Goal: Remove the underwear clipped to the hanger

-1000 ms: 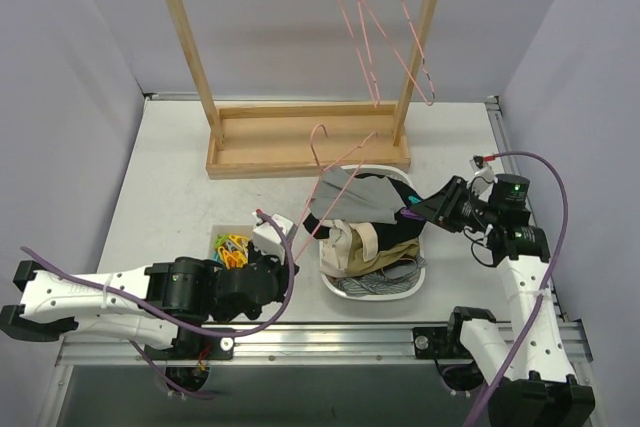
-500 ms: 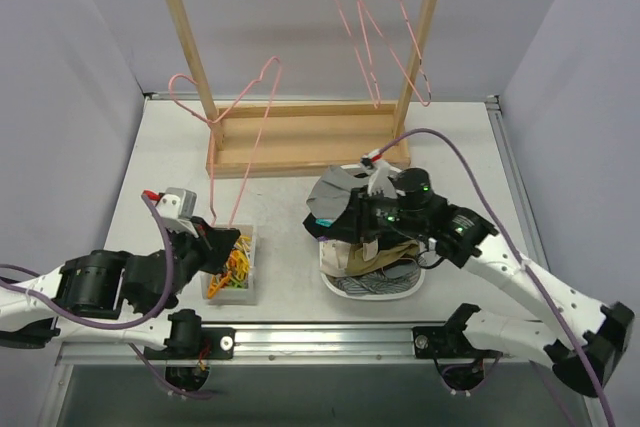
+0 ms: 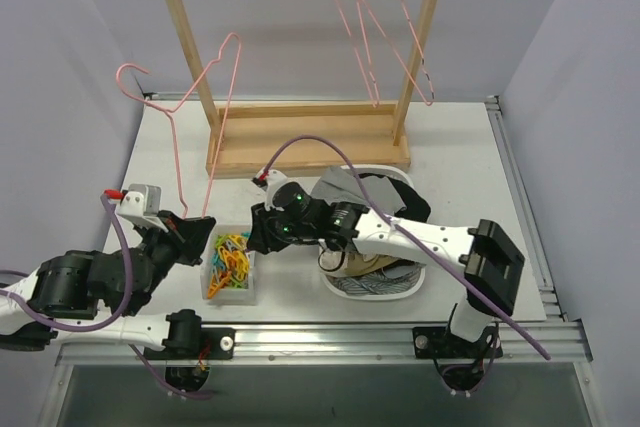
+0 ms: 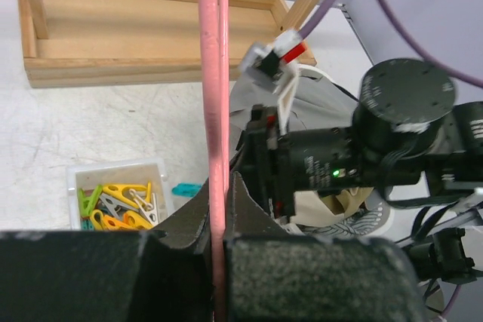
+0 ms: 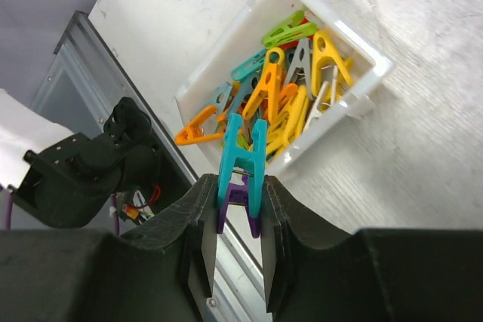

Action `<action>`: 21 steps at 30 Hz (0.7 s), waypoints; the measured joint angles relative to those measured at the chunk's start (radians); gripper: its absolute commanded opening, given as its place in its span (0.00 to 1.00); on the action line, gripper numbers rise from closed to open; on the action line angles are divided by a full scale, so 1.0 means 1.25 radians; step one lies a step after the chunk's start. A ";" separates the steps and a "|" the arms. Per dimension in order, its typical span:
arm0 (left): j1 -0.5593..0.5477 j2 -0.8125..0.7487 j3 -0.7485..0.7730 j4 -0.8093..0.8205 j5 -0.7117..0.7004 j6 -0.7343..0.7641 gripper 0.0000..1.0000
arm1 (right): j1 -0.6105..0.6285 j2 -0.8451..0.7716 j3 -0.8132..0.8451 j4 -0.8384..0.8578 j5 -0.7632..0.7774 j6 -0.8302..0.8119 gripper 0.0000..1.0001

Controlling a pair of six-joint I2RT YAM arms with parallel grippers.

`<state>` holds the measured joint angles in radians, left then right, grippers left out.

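The underwear point(image 3: 372, 239) lies piled in a white basket point(image 3: 385, 168): grey, black and cream-olive cloth, with none of it on the hanger. Part of the pile shows in the left wrist view as underwear point(image 4: 326, 203) behind the right arm. My left gripper point(image 3: 200, 222) point(image 4: 219, 186) is shut on the bare pink wire hanger point(image 3: 222, 127) point(image 4: 213, 111) and holds it upright at the left. My right gripper point(image 3: 258, 234) point(image 5: 240, 186) is shut on a teal clip point(image 5: 241, 157) and a purple clip point(image 5: 240, 203), just above the clip box point(image 3: 250, 292) point(image 5: 362, 50).
The clip box point(image 4: 113, 165) holds several coloured plastic clips. A wooden rack point(image 3: 190, 47) stands at the back with two more pink hangers point(image 3: 380, 37) on its bar. Side walls close in left and right.
My left arm has carried the hanger from over the basket up and to the left. My right arm has swung from the right side across the basket to the clip box.
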<state>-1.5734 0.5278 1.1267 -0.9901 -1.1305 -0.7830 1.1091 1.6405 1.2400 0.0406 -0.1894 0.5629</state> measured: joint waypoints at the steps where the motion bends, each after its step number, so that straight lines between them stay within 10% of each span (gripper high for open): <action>1: 0.000 -0.004 0.002 0.002 -0.004 0.007 0.02 | 0.009 0.029 0.017 0.009 0.003 -0.004 0.00; 7: 0.000 -0.024 0.008 0.005 -0.018 0.029 0.02 | 0.042 0.192 0.146 0.025 0.020 -0.015 0.02; 12: 0.000 -0.030 0.008 0.005 -0.017 0.035 0.02 | 0.045 0.265 0.204 0.018 0.044 -0.019 0.46; 21: 0.000 -0.029 0.008 0.005 -0.017 0.043 0.02 | 0.045 0.273 0.219 0.000 0.063 -0.033 0.72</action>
<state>-1.5734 0.4911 1.1366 -0.9836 -1.1522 -0.7292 1.1660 1.9820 1.5131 0.0406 -0.1104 0.5217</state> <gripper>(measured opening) 0.060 0.685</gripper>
